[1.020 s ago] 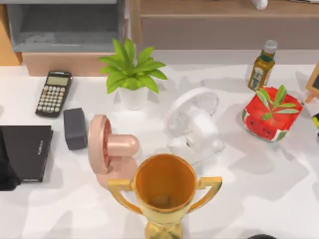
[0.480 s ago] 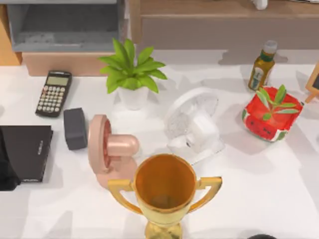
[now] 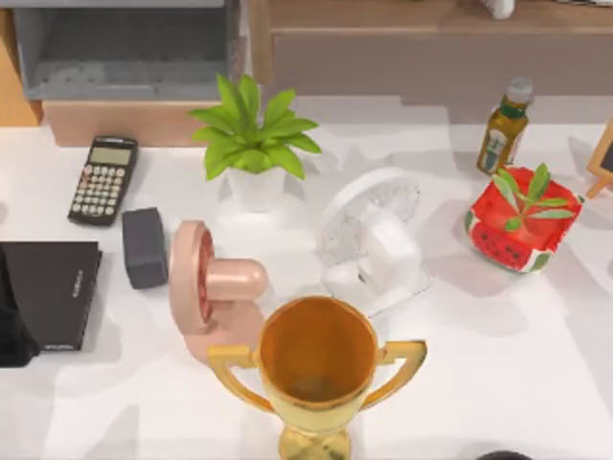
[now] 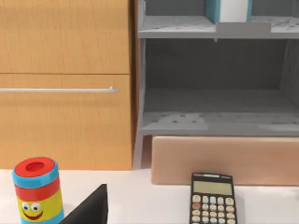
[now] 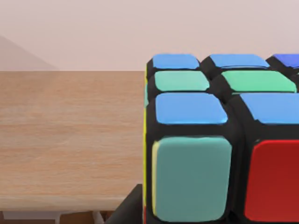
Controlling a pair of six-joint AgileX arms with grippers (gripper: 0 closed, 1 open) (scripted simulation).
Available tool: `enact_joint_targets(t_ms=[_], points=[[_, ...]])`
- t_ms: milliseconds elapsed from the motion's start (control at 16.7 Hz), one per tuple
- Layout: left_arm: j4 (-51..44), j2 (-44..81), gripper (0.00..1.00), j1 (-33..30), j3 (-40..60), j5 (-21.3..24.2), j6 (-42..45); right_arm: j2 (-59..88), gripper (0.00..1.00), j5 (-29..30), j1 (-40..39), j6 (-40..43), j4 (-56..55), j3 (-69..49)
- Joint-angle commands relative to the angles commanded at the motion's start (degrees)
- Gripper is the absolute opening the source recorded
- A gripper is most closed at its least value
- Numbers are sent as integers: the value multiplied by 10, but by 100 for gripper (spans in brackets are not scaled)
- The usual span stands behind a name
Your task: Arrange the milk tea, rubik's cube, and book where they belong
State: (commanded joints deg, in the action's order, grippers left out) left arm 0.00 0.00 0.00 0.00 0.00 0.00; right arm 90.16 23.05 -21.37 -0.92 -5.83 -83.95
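The rubik's cube (image 5: pixel 219 154) looms very close in the right wrist view, with blue, green, teal and red tiles. It sits at the level of a light wooden top (image 5: pixel 70 135), and a dark part shows against its lower side. The book (image 4: pixel 228 9), teal-covered with white page edges, stands upright on the upper grey shelf in the left wrist view. The milk tea is out of view. My left arm (image 3: pixel 8 331) shows as a dark shape at the table's left edge, beside a flat black slab (image 3: pixel 53 292).
On the table stand a calculator (image 3: pixel 103 179), a dark grey box (image 3: pixel 145 247), a potted plant (image 3: pixel 252 144), pink (image 3: pixel 213 283) and white (image 3: pixel 372 244) fans, a gold trophy (image 3: pixel 316 369), a green bottle (image 3: pixel 504 126) and a watermelon pot (image 3: pixel 522 225). A striped smiley can (image 4: pixel 36 189) stands by the cabinet.
Shadows over the right half of the table have shifted and thinned. Nothing standing on the table has moved.
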Motion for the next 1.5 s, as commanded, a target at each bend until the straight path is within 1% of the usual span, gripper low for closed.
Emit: enact_joint_targets(t_ms=[180, 360, 600, 840, 1200, 1500], points=[[0, 0, 100, 0, 0, 0, 0, -6, 0, -6, 6, 1, -3, -7], [0, 0, 100, 0, 0, 0, 0, 12, 0, -26, 28, 10, -16, -57], [0, 0, 100, 0, 0, 0, 0, 102, 0, -54, 62, 14, -6, -162], [0, 0, 100, 0, 0, 0, 0, 194, 0, -54, 56, 5, 27, -247], [0, 0, 100, 0, 0, 0, 0, 216, 0, -48, 51, 1, 41, -259], [0, 0, 100, 0, 0, 0, 0, 216, 38, -48, 51, 1, 41, -259]])
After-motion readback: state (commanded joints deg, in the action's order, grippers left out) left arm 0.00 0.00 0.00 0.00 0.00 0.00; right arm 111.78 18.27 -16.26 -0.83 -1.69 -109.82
